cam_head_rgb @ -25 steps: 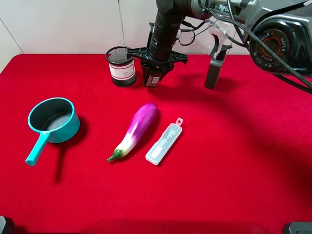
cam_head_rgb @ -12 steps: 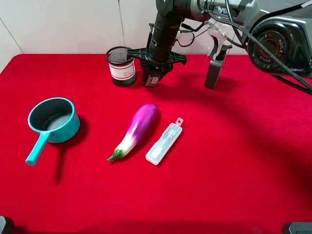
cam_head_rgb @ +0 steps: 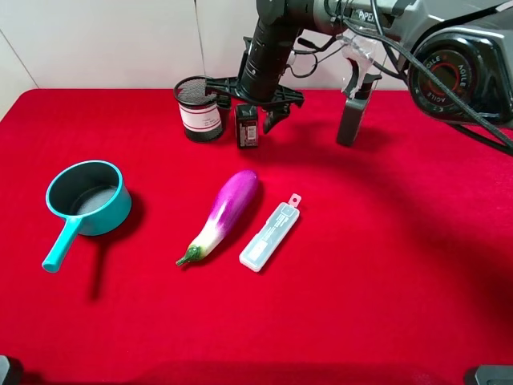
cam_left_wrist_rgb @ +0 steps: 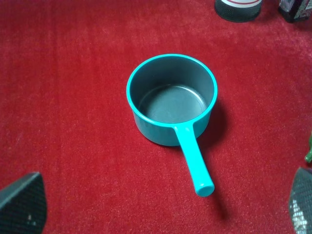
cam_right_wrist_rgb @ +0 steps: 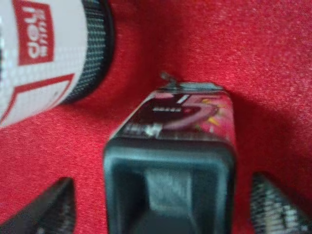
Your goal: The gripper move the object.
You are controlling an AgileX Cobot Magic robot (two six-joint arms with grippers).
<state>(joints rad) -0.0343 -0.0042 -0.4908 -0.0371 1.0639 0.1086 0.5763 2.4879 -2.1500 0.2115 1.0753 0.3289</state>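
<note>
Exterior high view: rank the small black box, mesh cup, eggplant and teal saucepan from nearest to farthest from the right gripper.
From the right gripper:
1. Small black box, just beneath it.
2. Mesh cup, to its left.
3. Eggplant, mid-table.
4. Teal saucepan, far left.

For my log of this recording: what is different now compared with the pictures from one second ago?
The right claw opened and let go of the small black box with the red-and-white label; the box now stands on the red cloth beside the black mesh cup. The teal saucepan, purple eggplant, clear plastic case and dark grey pump bottle did not move.
</note>
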